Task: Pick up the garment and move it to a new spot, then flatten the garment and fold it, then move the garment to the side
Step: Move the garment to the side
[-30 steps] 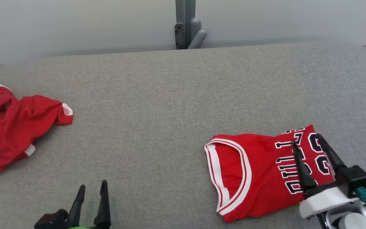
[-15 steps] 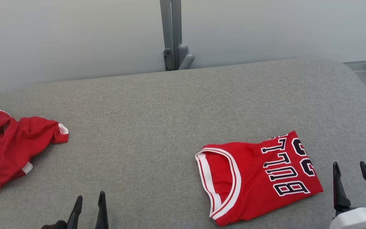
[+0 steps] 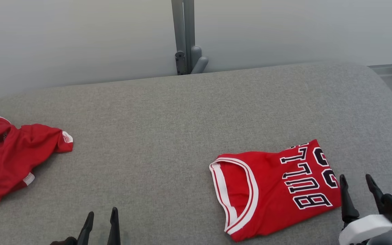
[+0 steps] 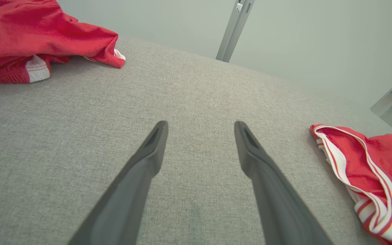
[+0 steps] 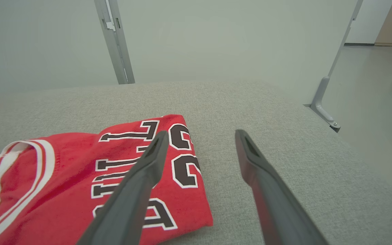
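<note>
Both pincers are empty. The right pincer (image 3: 356, 187) sits at the lower right of the head view with its jaws spread wide. It is just beside the lettered end of the jersey (image 3: 277, 190). In its own wrist view one finger crosses over the cloth, but I cannot tell whether it touches. The left pincer (image 3: 102, 217) is at the bottom edge, left of centre, with its jaws just as wide over the bare desk (image 3: 165, 129).

The jersey lies in the lower right of the frame, folded into a compact block. Its white-trimmed opening faces the middle of the desk and the black lettering faces my right pincer. It looks folded and parked aside, so I judge that piece done. I would take the crumpled shirt (image 3: 9, 156), bunched at the far left edge, next.

To do that cleanly, I'd first draw the right pincer up and away from the jersey so a finger can't catch the folded edge and undo it. Then I'd send the left pincer to the shirt and aim for the sleeve that sticks out toward the centre. I'd close on a raised ridge of cloth rather than digging into the desk. I'd lift it fully clear before carrying it to the open middle, well apart from the jersey. If the pinch takes several layers at once, flattening will likely be harder.
</note>
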Controlling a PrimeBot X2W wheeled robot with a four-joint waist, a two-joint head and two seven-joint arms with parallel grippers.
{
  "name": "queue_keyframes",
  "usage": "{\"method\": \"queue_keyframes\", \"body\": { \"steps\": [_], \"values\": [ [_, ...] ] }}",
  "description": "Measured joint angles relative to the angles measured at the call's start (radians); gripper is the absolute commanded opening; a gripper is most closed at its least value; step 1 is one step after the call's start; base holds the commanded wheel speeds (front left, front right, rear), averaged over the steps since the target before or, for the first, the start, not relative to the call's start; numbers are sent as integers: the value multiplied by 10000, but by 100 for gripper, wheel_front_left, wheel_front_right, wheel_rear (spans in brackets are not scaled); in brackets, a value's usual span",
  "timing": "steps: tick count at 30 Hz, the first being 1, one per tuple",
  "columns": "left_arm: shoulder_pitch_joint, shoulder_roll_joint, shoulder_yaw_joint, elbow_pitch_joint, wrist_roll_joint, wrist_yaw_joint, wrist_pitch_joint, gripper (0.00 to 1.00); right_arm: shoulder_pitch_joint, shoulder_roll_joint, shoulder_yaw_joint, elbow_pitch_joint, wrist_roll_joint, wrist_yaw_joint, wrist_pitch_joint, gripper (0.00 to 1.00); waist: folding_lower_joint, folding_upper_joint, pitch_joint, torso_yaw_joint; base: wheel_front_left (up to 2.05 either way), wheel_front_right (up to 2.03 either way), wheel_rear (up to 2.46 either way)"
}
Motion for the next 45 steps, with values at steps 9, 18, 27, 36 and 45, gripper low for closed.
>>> {"method": "queue_keyframes", "body": {
  "steps": [9, 18, 27, 36, 45],
  "values": [
    [-400, -2, -222, -29, 13, 0, 0, 100, -2330, -1555, 2050, 1758, 1333, 0, 2476, 100, 1, 0, 672, 44, 0, 0, 0],
    [-931, -2, -303, -35, -4, -2, 0, 100, -3712, -1921, 2656, 3563, 1471, -2, 3553, 100, 0, 0, 1524, 308, 0, 0, 0],
    [-1515, -2, -387, -257, -2, -2, -2, 100, -4828, -2255, 3770, 3359, 3396, -8, 4002, 0, 1, 0, 2336, 473, 0, 0, 0],
    [-2983, 13, -568, -665, 483, -2, -2, 100, -8349, -4374, 3177, 2786, 2993, 2, 3657, 0, 1, 0, 3884, 472, 0, 0, 0],
    [-3796, 19, -825, -1133, 617, -2, 0, 100, -10366, -6027, 809, 5415, 1710, 0, 3664, 0, 2, 0, 5595, 721, 0, 0, 0]
  ]
}}
